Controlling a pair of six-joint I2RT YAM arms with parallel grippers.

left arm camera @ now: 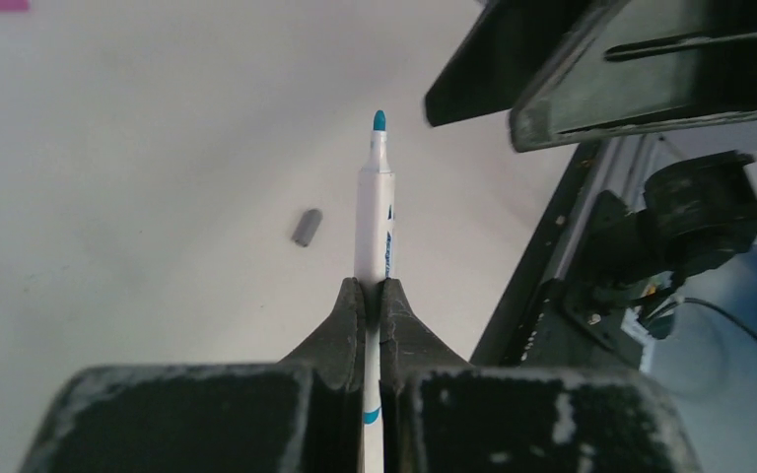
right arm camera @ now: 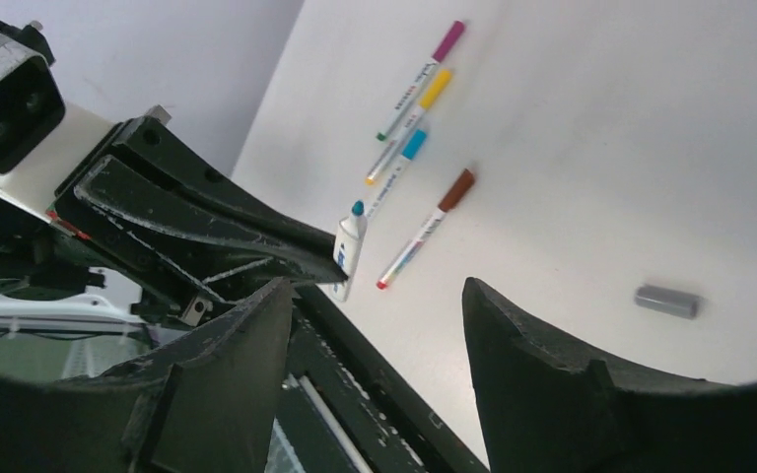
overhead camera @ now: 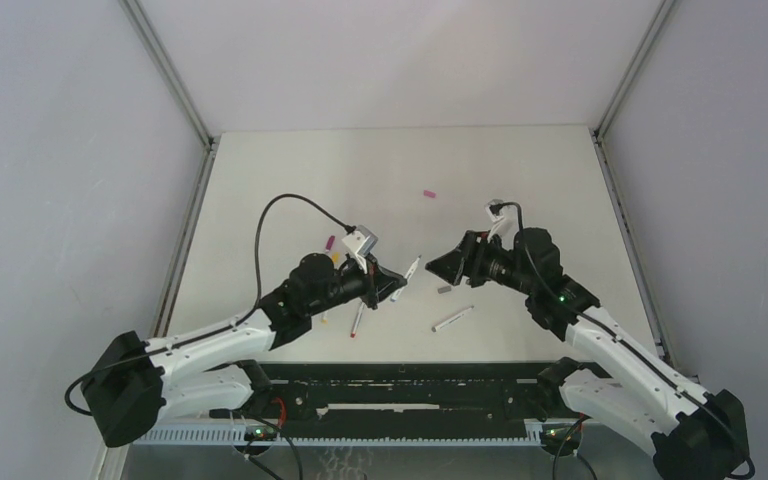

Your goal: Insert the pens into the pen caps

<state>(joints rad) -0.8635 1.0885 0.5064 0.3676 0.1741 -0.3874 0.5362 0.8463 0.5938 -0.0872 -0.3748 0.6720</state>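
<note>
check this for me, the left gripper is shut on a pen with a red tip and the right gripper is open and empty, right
Not quite. The tip is teal, not red: the left wrist view shows the left gripper shut on a pen with a teal tip. The right gripper is open and empty, as you said.
</note>
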